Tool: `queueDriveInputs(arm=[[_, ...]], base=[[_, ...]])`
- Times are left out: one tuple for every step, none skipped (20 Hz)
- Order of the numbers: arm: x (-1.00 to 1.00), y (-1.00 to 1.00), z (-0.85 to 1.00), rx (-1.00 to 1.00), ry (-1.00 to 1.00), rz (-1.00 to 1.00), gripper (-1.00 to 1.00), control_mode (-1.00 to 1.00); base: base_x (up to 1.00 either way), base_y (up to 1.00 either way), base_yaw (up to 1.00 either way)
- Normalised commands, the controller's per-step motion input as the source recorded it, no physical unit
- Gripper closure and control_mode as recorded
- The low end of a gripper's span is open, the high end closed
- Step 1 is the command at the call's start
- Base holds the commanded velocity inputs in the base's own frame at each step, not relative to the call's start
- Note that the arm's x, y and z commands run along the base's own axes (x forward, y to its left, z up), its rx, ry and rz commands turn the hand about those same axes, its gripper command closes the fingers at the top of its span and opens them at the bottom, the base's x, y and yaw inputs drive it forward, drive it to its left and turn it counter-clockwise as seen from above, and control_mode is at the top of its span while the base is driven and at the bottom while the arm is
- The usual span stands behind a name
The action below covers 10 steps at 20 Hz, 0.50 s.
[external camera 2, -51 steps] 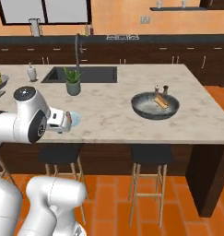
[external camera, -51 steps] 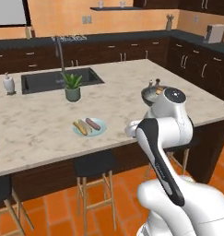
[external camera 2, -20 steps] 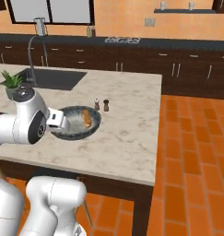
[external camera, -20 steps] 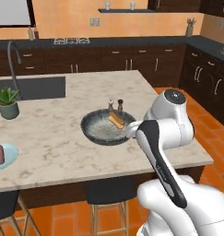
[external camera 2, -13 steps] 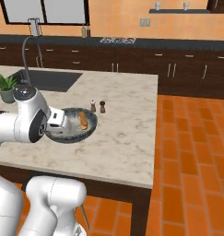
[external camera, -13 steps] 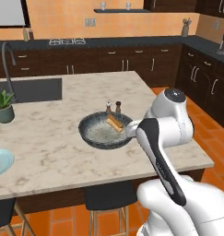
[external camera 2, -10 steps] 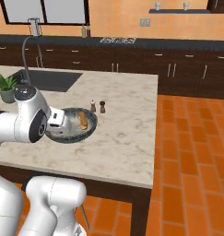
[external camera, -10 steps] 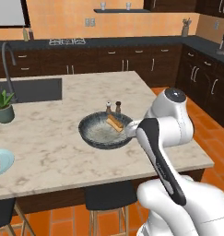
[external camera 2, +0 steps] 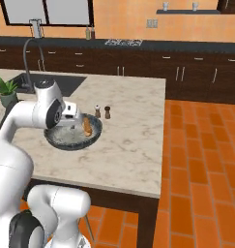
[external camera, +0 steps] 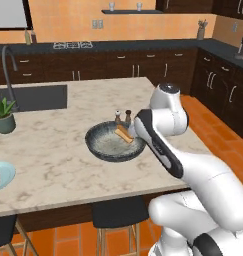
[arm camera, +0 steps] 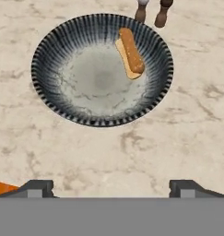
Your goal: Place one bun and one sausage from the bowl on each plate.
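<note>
Our gripper (arm camera: pixel 111 186) hangs above the marble counter (arm camera: pixel 187 133) with its jaws spread wide, holding nothing. Just beyond the fingertips (arm camera: pixel 37 186) we see the bowl (arm camera: pixel 53 55), sitting on the counter. At its far side rests a bun (arm camera: pixel 123 62). Past the rim stand two small shakers (external camera: pixel 122 117). Farther left a plate (external camera: pixel 4 176) lies at the island's edge.

Beyond the gripper, dark wood cabinets (external camera: pixel 118 70) line orange walls (external camera: pixel 68 20); below it, beige marble island countertop (external camera: pixel 58 160) and orange tile floor (external camera 2: pixel 201 160).
</note>
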Motion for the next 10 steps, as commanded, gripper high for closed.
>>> queueDriveInputs(arm=[[1.00,0.29,0.00,-0.15,0.12,0.00,-1.00,-1.00],[1.00,0.28,-0.04,-0.17,0.09,0.00,-1.00,-1.00],[1.00,0.19,-0.07,-0.17,0.15,0.00,-1.00,-1.00],[1.00,0.09,-0.10,-0.15,0.17,0.00,-1.00,-1.00],[1.00,0.00,-0.16,-0.14,0.17,0.00,-1.00,-1.00],[1.00,-0.05,-0.34,-0.13,0.20,0.00,-1.00,-1.00],[1.00,-0.04,-0.46,-0.09,0.15,0.00,-1.00,-1.00],[1.00,-0.05,-0.56,-0.04,0.12,0.00,-1.00,-1.00],[1.00,0.00,-0.61,-0.01,0.08,0.00,-1.00,-1.00],[1.00,-0.04,-0.58,0.00,0.05,0.00,-1.00,-1.00]], base=[[0.00,0.00,0.00],[0.00,0.00,0.00],[0.00,0.00,0.00],[0.00,0.00,0.00],[0.00,0.00,0.00],[0.00,0.00,0.00],[0.00,0.00,0.00],[0.00,0.00,0.00],[0.00,0.00,0.00],[0.00,0.00,0.00]])
